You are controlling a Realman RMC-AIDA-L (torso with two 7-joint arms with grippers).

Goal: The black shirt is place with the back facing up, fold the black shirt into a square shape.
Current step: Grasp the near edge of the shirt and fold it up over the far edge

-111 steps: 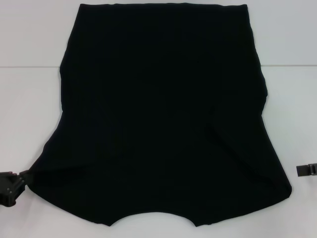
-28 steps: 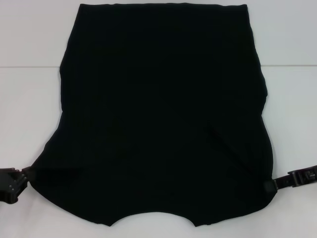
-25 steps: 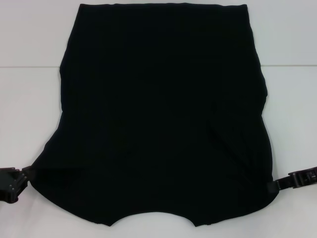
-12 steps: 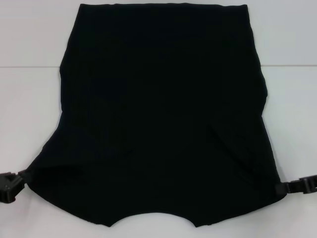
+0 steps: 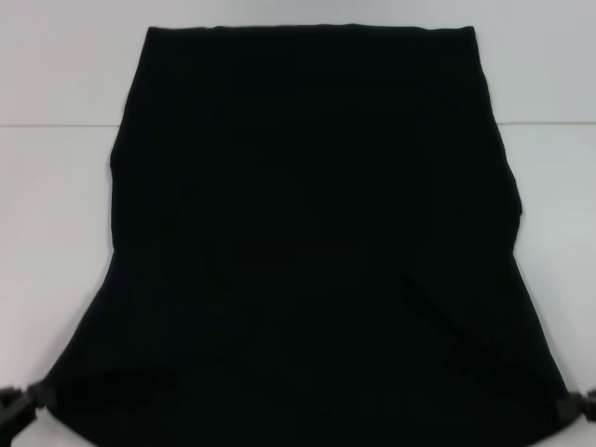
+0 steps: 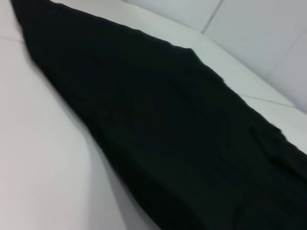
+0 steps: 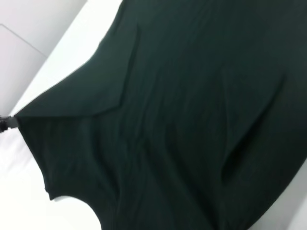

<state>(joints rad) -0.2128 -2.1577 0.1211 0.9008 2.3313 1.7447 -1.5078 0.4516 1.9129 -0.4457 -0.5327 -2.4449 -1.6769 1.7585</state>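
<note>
The black shirt [image 5: 307, 242] lies spread on the white table [image 5: 56, 233], its straight hem at the far side. Its near edge is raised and hangs loose between my two grippers. My left gripper [image 5: 26, 402] is shut on the near left corner at the bottom left of the head view. My right gripper [image 5: 575, 407] is shut on the near right corner at the bottom right. The left wrist view shows only the shirt [image 6: 182, 143] on the table. The right wrist view shows the shirt [image 7: 182, 120] with the left gripper [image 7: 4, 122] at its far corner.
A seam [image 5: 56, 124] crosses the white table behind the shirt's middle. Bare table lies to the left and to the right [image 5: 559, 205] of the shirt.
The right gripper came in and took the near right corner. Both grippers then moved toward me with the corners; the shirt's near edge has come up and the far hem has slid closer.
</note>
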